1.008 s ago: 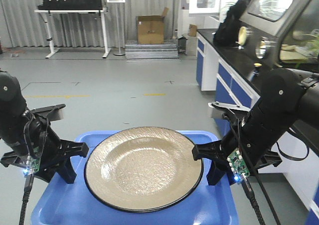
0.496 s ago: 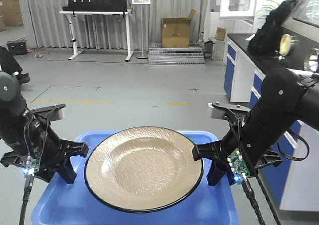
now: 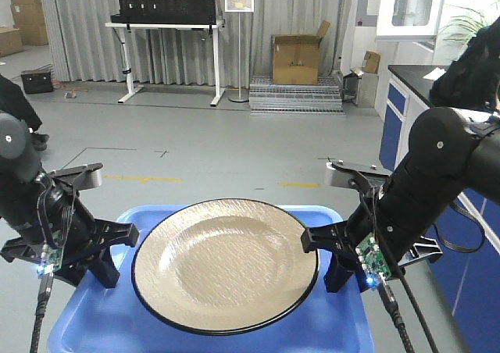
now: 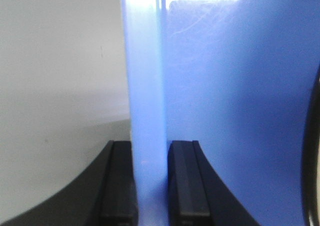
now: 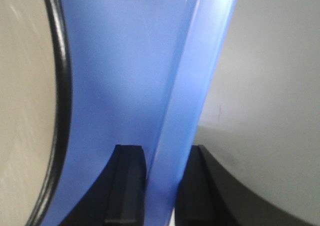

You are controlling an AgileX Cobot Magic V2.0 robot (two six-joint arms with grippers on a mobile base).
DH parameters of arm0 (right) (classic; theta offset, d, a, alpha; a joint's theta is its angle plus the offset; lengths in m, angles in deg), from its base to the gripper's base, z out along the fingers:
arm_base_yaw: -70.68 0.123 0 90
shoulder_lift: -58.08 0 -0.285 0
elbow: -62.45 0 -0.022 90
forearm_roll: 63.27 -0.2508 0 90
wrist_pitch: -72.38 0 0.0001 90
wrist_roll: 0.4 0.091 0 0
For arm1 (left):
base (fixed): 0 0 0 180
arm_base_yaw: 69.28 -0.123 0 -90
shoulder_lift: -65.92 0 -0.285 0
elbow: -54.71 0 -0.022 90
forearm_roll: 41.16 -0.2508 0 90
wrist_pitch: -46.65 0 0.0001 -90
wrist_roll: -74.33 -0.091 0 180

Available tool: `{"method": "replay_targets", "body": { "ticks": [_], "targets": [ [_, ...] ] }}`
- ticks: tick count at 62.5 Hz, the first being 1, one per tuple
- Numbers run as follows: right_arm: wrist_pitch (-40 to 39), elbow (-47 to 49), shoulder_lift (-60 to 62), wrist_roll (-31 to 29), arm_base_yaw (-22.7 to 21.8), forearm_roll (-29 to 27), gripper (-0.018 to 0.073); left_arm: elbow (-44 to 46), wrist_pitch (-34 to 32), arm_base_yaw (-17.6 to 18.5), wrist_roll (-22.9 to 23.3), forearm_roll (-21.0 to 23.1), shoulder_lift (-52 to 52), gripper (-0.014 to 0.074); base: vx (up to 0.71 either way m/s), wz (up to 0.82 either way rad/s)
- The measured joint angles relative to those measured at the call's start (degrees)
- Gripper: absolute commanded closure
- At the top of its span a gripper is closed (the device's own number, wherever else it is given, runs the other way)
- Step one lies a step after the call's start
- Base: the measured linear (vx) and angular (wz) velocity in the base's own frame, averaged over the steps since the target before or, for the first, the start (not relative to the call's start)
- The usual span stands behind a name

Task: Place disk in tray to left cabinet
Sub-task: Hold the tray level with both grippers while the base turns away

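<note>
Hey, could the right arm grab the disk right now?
Probably not. The right gripper is shut on the right rim of the tray, and the left gripper clamps the opposite rim. The disk lies close by, uncovered, but reaching it would mean letting go of the tray.

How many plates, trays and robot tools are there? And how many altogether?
Plates: 1, the tan disk
Trays: 1, the blue tray under it
Tools: 2, the left tool and the right tool, each pinching a side rim of the tray
Total: 4
</note>
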Motion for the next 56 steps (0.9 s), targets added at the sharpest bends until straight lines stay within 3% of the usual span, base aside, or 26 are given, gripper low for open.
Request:
{"method": "replay_targets", "body": {
  "ticks": [56],
  "targets": [
    [0.2, 0.0, 0.0, 0.0, 0.0, 0.1, 0.0563, 0.0, -0.1, 0.0, 0.0, 0.2, 0.0, 0.0596, 0.63, -0.08]
  ]
}}
